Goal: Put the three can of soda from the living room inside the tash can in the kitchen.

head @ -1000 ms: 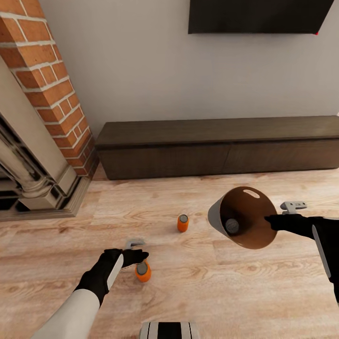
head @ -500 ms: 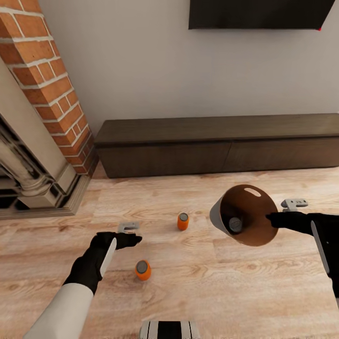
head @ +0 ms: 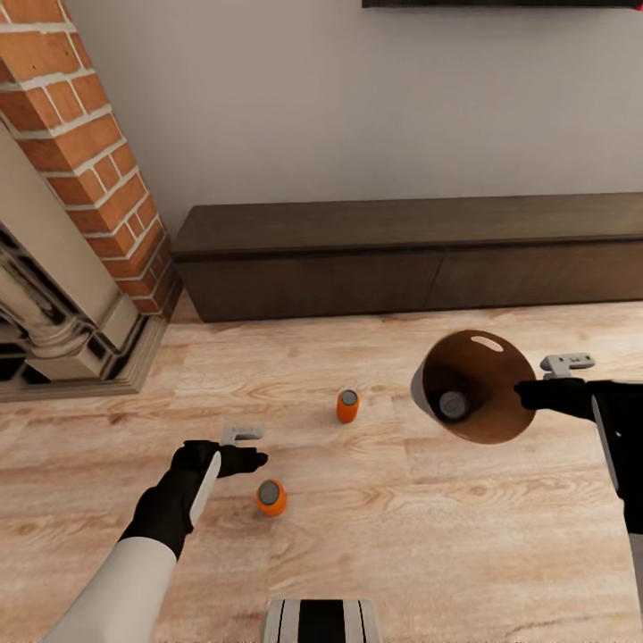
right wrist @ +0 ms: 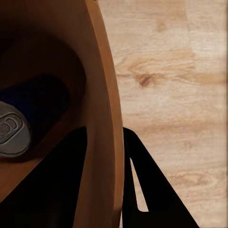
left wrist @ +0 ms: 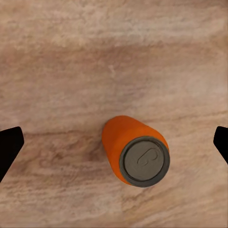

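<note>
Two orange cans of soda stand on the pale wood floor, one [head: 271,496] near me and one [head: 347,405] farther off. My left gripper [head: 257,446] hovers open just left of and above the nearer can. In the left wrist view that can [left wrist: 135,149] stands upright between the spread fingertips [left wrist: 9,147], untouched. My right gripper [head: 538,379] is shut on the rim of the trash can [head: 473,386], held tilted above the floor with its mouth towards me. A blue can [head: 453,405] lies inside it. The right wrist view has the bin wall [right wrist: 102,118] between the fingers and the blue can [right wrist: 23,118] within.
A long dark low cabinet [head: 411,254] runs along the back wall. The red-brick fireplace [head: 71,152] with its stone base stands at the left. Open wood floor [head: 402,536] lies around both cans. My base [head: 321,621] shows at the bottom edge.
My left gripper has lifted off and drawn back left from the nearer orange can, which stays on the floor. The camera has tilted down a little. The bin stays held.
</note>
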Robot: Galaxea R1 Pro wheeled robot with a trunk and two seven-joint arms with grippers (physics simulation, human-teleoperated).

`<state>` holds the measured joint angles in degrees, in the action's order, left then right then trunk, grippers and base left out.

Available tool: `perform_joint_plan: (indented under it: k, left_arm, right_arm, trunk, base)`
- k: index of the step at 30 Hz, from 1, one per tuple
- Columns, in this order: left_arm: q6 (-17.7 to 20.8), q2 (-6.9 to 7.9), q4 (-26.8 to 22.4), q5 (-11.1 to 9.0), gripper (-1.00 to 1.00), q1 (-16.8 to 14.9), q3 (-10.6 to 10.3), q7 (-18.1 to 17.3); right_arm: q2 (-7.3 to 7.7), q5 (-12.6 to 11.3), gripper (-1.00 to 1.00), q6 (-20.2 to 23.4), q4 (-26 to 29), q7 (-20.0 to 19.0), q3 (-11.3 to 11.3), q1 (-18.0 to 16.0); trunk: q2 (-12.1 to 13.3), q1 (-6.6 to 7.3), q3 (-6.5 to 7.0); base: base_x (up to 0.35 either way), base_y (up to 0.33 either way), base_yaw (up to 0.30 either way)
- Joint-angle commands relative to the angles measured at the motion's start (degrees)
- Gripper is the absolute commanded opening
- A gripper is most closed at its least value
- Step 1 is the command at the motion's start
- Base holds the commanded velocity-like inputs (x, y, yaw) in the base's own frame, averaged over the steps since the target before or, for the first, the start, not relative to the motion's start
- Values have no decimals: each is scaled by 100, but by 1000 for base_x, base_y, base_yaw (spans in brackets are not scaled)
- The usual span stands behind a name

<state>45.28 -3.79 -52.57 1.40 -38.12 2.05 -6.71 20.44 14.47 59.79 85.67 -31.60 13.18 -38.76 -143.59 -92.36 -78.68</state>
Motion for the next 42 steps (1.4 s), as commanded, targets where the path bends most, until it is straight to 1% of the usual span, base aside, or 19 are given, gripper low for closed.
perform_joint_plan:
  k: [1, 4, 9, 12, 14, 20, 23, 42]
  left_arm:
    - [3, -3, 0, 0, 100, 2, -4, 1]
    - [1, -5, 5, 1, 100, 5, -9, 4]
    - [-1, -13, 13, 7, 100, 6, -42, 11]
    - [-1, -15, 17, 7, 100, 6, -143, 14]
    - [-1, -16, 22, 5, 100, 6, -175, 18]
    - [-17, -20, 27, 1, 100, 6, -196, 26]
    - [-28, -22, 27, 1, 100, 6, -196, 28]
    - [-70, -16, 21, -5, 100, 6, -240, 4]
  right_arm:
    - [3, -66, -100, 21, 2, -20, -14, -25]
    - [18, -24, -100, 21, 2, -21, -45, -110]
    - [30, 84, -100, 21, 2, -28, -71, -250]
    - [25, 131, -100, 21, -4, -30, -77, -280]
    - [18, 149, -100, 21, -6, -30, -86, -286]
    - [6, 177, -100, 21, -4, -30, -342, -288]
    - [-1, 182, -100, 21, 0, -30, -407, -287]
    - [-13, 209, -100, 21, 11, -30, -468, -282]
  trunk:
    - [-1, 1, -9]
    - [-1, 1, -36]
    - [-7, -12, -191]
    - [-11, -20, -285]
    - [-14, -25, -347]
    - [-22, -40, -534]
    - [-26, -48, -627]
    - [-26, -48, -796]
  base:
    - [0, 0, 0]
    - [0, 0, 0]
    - [0, 0, 0]
    - [0, 0, 0]
    - [0, 0, 0]
    - [0, 0, 0]
    - [0, 0, 0]
    - [0, 0, 0]
